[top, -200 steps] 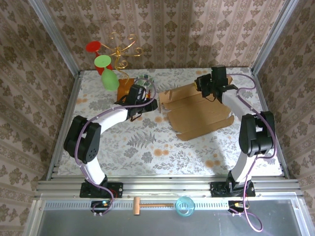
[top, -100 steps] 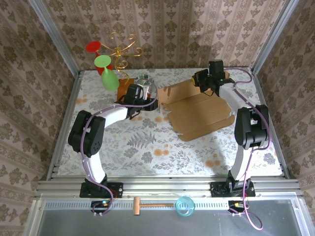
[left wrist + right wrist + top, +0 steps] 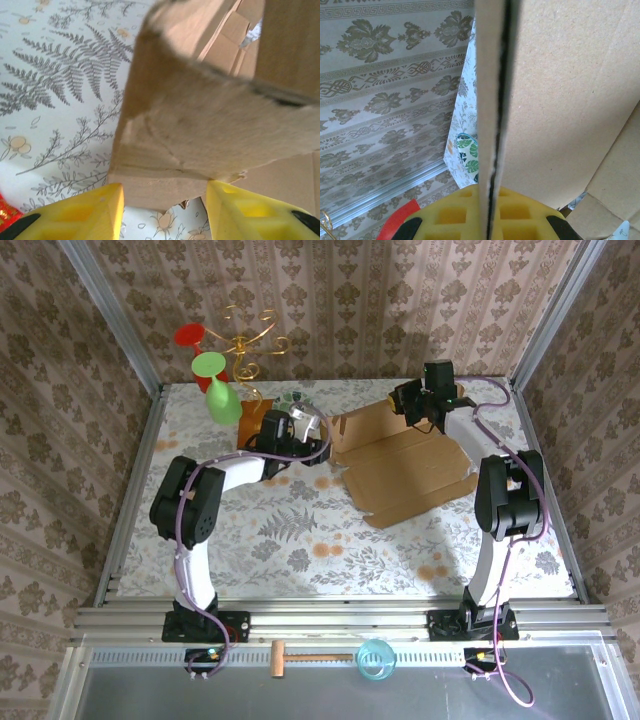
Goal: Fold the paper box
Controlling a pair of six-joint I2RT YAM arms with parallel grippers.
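Observation:
The paper box (image 3: 405,472) is a large brown cardboard sheet lying mid-right on the table, its far flap raised. My left gripper (image 3: 312,430) is at the box's left edge. In the left wrist view it (image 3: 165,212) is open, and a raised corner flap of the paper box (image 3: 200,130) stands just beyond and between its yellow fingertips (image 3: 80,215). My right gripper (image 3: 425,405) is at the box's far edge. In the right wrist view it (image 3: 490,215) is shut on a doubled flap of the paper box (image 3: 560,100), seen edge-on and upright.
A gold stand with red and green cups (image 3: 215,380) is at the back left, with a small orange-brown board (image 3: 250,428) below it. A leaf-patterned bowl (image 3: 296,400) sits behind my left gripper. A wooden hammer (image 3: 310,658) and a blue cup (image 3: 376,658) lie on the near rail.
My left gripper has moved right to the box's left flap. My right gripper has drawn back toward the far wall with the far flap, and the box has shifted a little.

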